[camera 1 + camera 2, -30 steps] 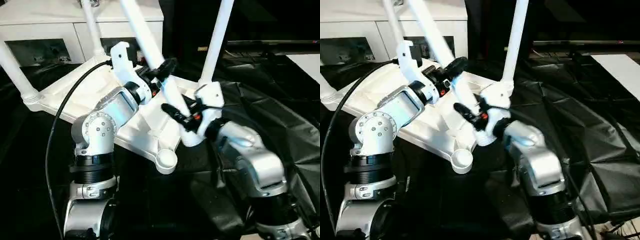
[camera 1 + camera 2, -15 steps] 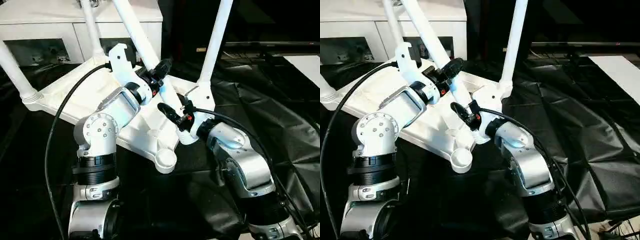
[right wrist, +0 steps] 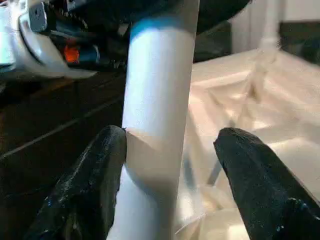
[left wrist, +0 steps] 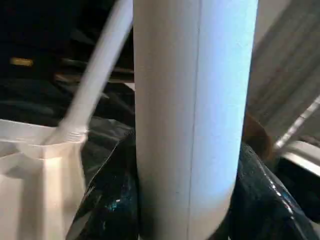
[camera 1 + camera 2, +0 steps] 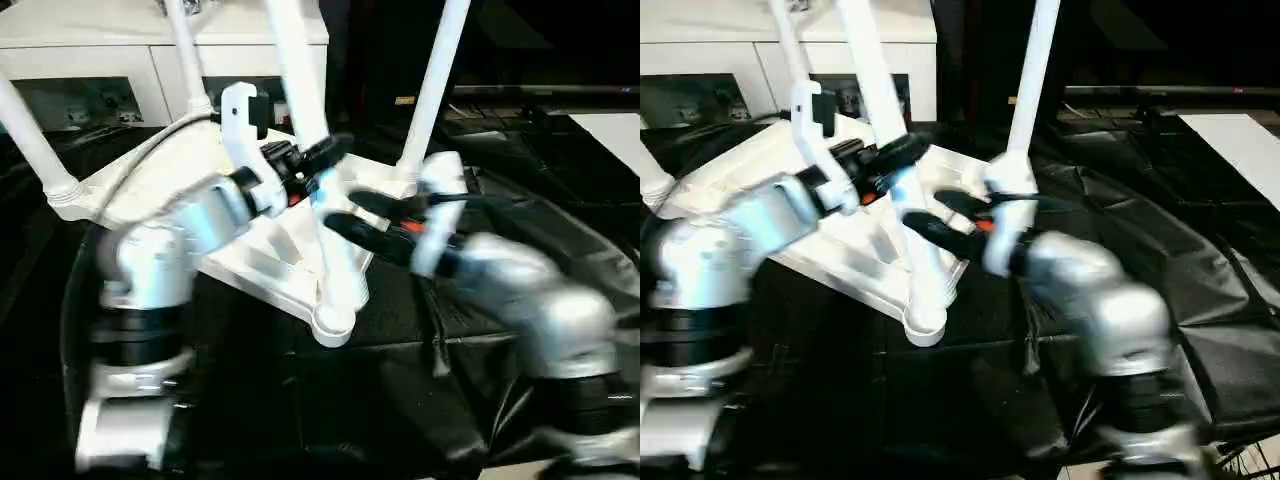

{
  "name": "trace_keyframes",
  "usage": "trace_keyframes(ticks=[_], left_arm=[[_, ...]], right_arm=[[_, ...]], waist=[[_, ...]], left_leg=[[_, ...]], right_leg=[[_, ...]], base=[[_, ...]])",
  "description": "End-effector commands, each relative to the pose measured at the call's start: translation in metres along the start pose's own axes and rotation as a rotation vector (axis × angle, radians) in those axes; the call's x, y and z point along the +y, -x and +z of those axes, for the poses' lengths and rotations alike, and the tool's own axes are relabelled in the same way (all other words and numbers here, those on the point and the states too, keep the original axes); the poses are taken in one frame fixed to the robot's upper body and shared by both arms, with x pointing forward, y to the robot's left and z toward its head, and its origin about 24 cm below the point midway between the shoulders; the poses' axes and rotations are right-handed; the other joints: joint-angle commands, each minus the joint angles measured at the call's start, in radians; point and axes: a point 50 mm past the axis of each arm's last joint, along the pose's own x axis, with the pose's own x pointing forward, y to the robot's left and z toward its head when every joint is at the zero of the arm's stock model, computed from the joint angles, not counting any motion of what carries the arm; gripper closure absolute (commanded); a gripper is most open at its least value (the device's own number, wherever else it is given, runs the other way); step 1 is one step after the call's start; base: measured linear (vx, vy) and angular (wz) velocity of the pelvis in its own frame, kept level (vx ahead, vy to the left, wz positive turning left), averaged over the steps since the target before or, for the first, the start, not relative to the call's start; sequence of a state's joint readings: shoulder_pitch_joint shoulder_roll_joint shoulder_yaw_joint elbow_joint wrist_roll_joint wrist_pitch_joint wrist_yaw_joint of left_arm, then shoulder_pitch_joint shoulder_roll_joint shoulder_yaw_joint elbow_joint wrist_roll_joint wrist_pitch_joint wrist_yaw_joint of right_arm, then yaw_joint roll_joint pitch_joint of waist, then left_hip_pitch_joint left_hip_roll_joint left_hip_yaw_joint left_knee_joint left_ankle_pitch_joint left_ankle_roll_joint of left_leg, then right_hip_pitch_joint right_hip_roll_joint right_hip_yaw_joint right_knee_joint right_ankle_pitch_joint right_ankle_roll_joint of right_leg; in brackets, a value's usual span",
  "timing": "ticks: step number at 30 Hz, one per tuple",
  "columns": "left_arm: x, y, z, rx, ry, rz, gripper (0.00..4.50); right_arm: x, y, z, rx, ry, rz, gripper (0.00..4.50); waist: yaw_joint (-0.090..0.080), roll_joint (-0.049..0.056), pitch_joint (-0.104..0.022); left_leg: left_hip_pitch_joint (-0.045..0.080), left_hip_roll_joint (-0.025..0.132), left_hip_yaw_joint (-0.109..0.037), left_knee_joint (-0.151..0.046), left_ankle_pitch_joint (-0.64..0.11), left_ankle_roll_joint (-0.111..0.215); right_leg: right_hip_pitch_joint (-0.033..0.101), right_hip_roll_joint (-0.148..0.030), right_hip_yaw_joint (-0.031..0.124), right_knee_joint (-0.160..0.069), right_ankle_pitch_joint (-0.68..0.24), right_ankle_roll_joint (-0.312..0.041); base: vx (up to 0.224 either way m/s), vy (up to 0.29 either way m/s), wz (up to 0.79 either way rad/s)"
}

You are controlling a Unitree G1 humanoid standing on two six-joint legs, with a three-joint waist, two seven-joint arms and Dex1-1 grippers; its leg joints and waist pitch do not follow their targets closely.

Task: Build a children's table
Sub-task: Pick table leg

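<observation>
left pincer (image 5: 318, 165): clamped on the fourth leg (image 5: 300, 100), both black fingers snug against the tube in the left wrist view
right pincer (image 5: 352, 215): fingers spread on either side of that leg lower down, one touching it, the other apart, so released
fourth leg: foot held in the air by the near corner socket (image 5: 335, 322), leaning a bit
tabletop (image 5: 150, 180): upside down on black sheeting (image 5: 560, 190), three other legs upright in their sockets
background: white cabinet (image 5: 90, 60) behind

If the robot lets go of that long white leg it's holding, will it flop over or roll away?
The leg is a straight tube, so likely stiff. Its foot isn't in the tabletop's corner socket, so it may drop and topple or roll. It looks smooth, maybe slippery.
</observation>
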State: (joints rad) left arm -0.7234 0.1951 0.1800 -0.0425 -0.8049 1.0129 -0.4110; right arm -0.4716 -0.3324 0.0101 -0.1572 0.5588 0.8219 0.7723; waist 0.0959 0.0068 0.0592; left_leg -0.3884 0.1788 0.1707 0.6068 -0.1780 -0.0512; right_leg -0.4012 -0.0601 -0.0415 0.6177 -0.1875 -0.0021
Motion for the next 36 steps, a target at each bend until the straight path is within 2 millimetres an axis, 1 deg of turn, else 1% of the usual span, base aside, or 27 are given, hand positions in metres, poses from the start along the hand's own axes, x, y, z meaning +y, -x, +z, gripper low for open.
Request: trace_keyframes(ticks=[1,2,3,4,6,8,9,11,15,17,18,19,20,22,26,27,28,29,32,36], left_arm=[[-0.018,-0.001,0.013,-0.019,-0.019,-0.145,2.71],[-0.018,-0.001,0.013,-0.019,-0.019,-0.145,2.71],[-0.022,-0.001,0.02,-0.036,-0.008,-0.198,2.71],[-0.023,-0.001,0.022,-0.04,-0.011,-0.221,2.71],[-0.026,-0.001,0.025,-0.051,-0.011,-0.252,2.71],[-0.027,-0.001,0.025,-0.051,-0.01,-0.266,2.71],[-0.027,-0.001,0.025,-0.05,-0.008,-0.28,2.71],[-0.03,-0.001,0.023,-0.045,-0.015,-0.311,2.71],[-0.034,0.0,0.022,-0.028,-0.025,-0.354,2.71],[-0.038,0.002,0.019,0.004,-0.04,-0.405,2.71],[-0.04,0.002,0.017,0.019,-0.047,-0.429,2.71],[-0.041,0.003,0.017,0.029,-0.051,-0.444,2.71],[-0.042,0.003,0.016,0.041,-0.055,-0.46,2.71],[-0.042,0.003,0.015,0.051,-0.06,-0.473,2.71],[-0.046,0.003,0.014,0.066,-0.066,-0.528,2.71],[-0.049,0.003,0.012,0.078,-0.076,-0.556,2.71],[-0.049,0.003,0.012,0.078,-0.076,-0.556,2.71],[-0.05,0.003,0.012,0.083,-0.08,-0.565,2.71],[-0.051,0.003,0.011,0.088,-0.083,-0.573,2.71],[-0.052,0.003,0.008,0.102,-0.089,-0.59,2.71]], right_arm=[[-0.003,0.005,-0.003,0.046,-0.023,-0.009,1.38],[-0.003,0.005,-0.003,0.046,-0.023,-0.009,1.38],[-0.003,0.006,-0.006,0.078,-0.043,0.012,1.38],[-0.002,0.006,-0.006,0.088,-0.052,0.017,1.38],[-0.001,0.006,-0.007,0.097,-0.062,0.024,1.38],[0.0,0.006,-0.007,0.103,-0.07,0.031,1.38],[0.001,0.005,-0.007,0.109,-0.078,0.041,1.38],[0.004,0.005,-0.009,0.121,-0.093,0.066,1.38],[0.005,0.006,-0.008,0.137,-0.109,0.092,1.38],[0.006,0.006,-0.007,0.15,-0.109,0.112,1.38],[0.006,0.006,-0.005,0.153,-0.103,0.125,1.38],[0.006,0.006,-0.004,0.156,-0.1,0.133,1.38],[0.007,0.006,-0.002,0.155,-0.093,0.148,1.38],[0.007,0.006,-0.001,0.156,-0.088,0.159,1.38],[0.012,0.007,0.002,0.159,-0.063,0.221,1.38],[0.015,0.008,0.003,0.164,-0.051,0.268,1.38],[0.015,0.008,0.003,0.164,-0.051,0.268,1.38],[0.017,0.008,0.003,0.167,-0.049,0.285,1.38],[0.019,0.008,0.003,0.17,-0.048,0.303,1.38],[0.022,0.007,0.005,0.158,-0.047,0.346,1.38]], waist=[[0.005,-0.007,-0.075],[0.005,-0.005,-0.075],[0.005,-0.006,-0.075],[0.005,-0.006,-0.075],[0.006,-0.005,-0.074],[0.006,-0.002,-0.073],[0.007,-0.003,-0.074],[0.01,-0.005,-0.073],[0.013,-0.005,-0.075],[0.015,-0.005,-0.076],[0.014,-0.002,-0.076],[0.014,-0.002,-0.076],[0.013,-0.006,-0.075],[0.013,-0.005,-0.074],[0.018,-0.007,-0.074],[0.019,-0.012,-0.074],[0.021,-0.009,-0.075],[0.019,-0.01,-0.074],[0.02,-0.01,-0.074],[0.02,-0.012,-0.073]], left_leg=[[0.017,0.034,-0.008,-0.06,-0.087,0.014],[0.017,0.034,-0.009,-0.06,-0.088,0.012],[0.018,0.032,-0.008,-0.06,-0.097,0.007],[0.019,0.033,-0.008,-0.06,-0.099,0.005],[0.018,0.032,-0.009,-0.061,-0.101,0.0],[0.02,0.033,-0.01,-0.062,-0.112,-0.007],[0.021,0.035,-0.011,-0.062,-0.117,-0.01],[0.02,0.035,-0.011,-0.063,-0.114,-0.012],[0.018,0.034,-0.01,-0.062,-0.103,-0.011],[0.019,0.035,-0.011,-0.062,-0.1,-0.011],[0.019,0.036,-0.011,-0.062,-0.099,-0.013],[0.02,0.036,-0.011,-0.061,-0.102,-0.013],[0.019,0.036,-0.01,-0.062,-0.102,-0.013],[0.019,0.035,-0.009,-0.062,-0.105,-0.012],[0.02,0.037,-0.009,-0.062,-0.111,-0.016],[0.02,0.037,-0.009,-0.063,-0.111,-0.013],[0.021,0.039,-0.01,-0.062,-0.112,-0.013],[0.019,0.038,-0.009,-0.062,-0.107,-0.013],[0.018,0.037,-0.009,-0.061,-0.104,-0.01],[0.019,0.037,-0.008,-0.061,-0.115,-0.011]], right_leg=[[0.058,-0.067,0.039,-0.059,-0.099,-0.204],[0.056,-0.067,0.038,-0.059,-0.105,-0.203],[0.057,-0.066,0.038,-0.062,-0.128,-0.199],[0.057,-0.066,0.038,-0.063,-0.133,-0.199],[0.056,-0.066,0.038,-0.065,-0.149,-0.192],[0.054,-0.067,0.037,-0.066,-0.162,-0.195],[0.054,-0.067,0.037,-0.066,-0.168,-0.193],[0.055,-0.067,0.038,-0.066,-0.168,-0.191],[0.056,-0.068,0.039,-0.064,-0.152,-0.187],[0.055,-0.068,0.038,-0.062,-0.15,-0.187],[0.054,-0.068,0.039,-0.061,-0.14,-0.19],[0.053,-0.067,0.038,-0.061,-0.14,-0.192],[0.055,-0.067,0.038,-0.061,-0.137,-0.193],[0.054,-0.067,0.039,-0.062,-0.151,-0.191],[0.054,-0.069,0.04,-0.062,-0.169,-0.185],[0.055,-0.07,0.04,-0.063,-0.173,-0.184],[0.054,-0.071,0.04,-0.061,-0.174,-0.184],[0.053,-0.07,0.04,-0.061,-0.166,-0.187],[0.054,-0.069,0.04,-0.06,-0.164,-0.189],[0.052,-0.07,0.04,-0.064,-0.201,-0.183]], base=[[0.0,0.0,0.0],[0.0,0.0,0.0],[0.0,0.0,0.0],[0.0,0.0,0.0],[0.0,0.0,0.0],[0.0,0.0,0.0],[0.0,0.0,0.0],[0.0,0.0,0.0],[0.0,0.0,0.0],[0.0,0.0,0.0],[0.0,0.0,0.0],[0.0,0.0,0.0],[0.0,0.0,0.0],[0.0,0.0,0.0],[0.0,0.0,0.0],[0.0,0.0,0.0],[0.0,0.0,0.0],[0.0,0.0,0.0],[0.0,0.0,0.0],[0.0,0.0,0.0]])
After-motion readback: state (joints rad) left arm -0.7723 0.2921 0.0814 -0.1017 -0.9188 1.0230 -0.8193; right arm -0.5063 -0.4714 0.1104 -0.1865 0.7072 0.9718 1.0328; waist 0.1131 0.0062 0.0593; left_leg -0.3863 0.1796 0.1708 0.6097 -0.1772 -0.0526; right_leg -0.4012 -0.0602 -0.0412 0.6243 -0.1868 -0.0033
